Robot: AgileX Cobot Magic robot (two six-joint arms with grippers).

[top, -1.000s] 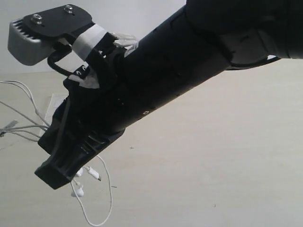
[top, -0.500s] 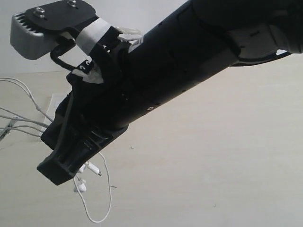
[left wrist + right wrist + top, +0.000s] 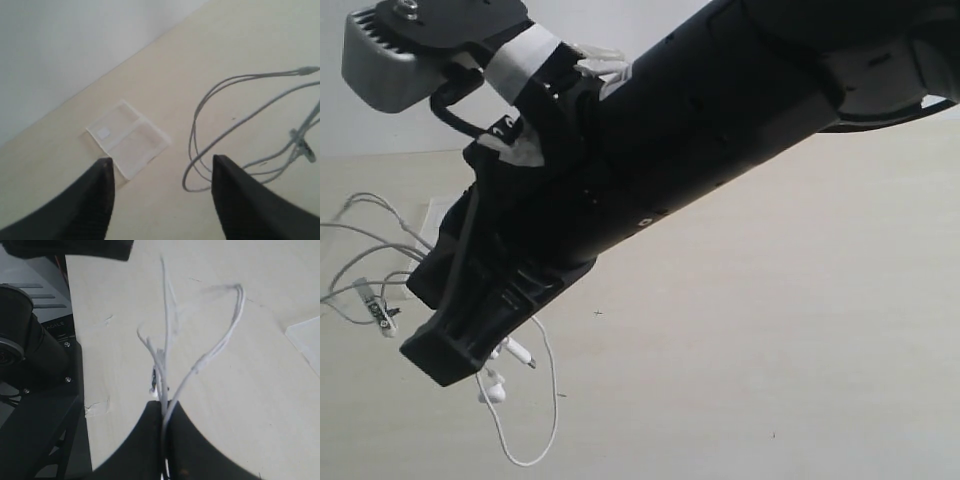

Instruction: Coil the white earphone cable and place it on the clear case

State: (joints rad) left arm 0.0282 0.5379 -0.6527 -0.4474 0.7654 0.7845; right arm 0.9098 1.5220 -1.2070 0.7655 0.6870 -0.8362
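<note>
The white earphone cable [image 3: 220,330] runs as several thin strands out of my right gripper [image 3: 163,405], which is shut on it. In the exterior view that gripper [image 3: 445,355] hangs at the lower left on a black arm that crosses the picture. Two earbuds [image 3: 495,390] and a cable loop dangle below it, and slack loops [image 3: 365,255] lie to its left. The clear case [image 3: 127,142] lies flat on the table beside the wall, with a small white label. My left gripper [image 3: 161,160] hovers open above the table between the case and the cable loops [image 3: 235,130], holding nothing.
The pale table [image 3: 770,330] stretches away to the right. In the right wrist view the table's edge [image 3: 75,340] runs close to the cable, with a black robot base [image 3: 30,340] beyond it. A white wall [image 3: 60,50] stands behind the case.
The strands stretched toward the left edge have gone slack and dropped into loops with the inline piece hanging. The right arm has risen a little with the cable in its grip.
</note>
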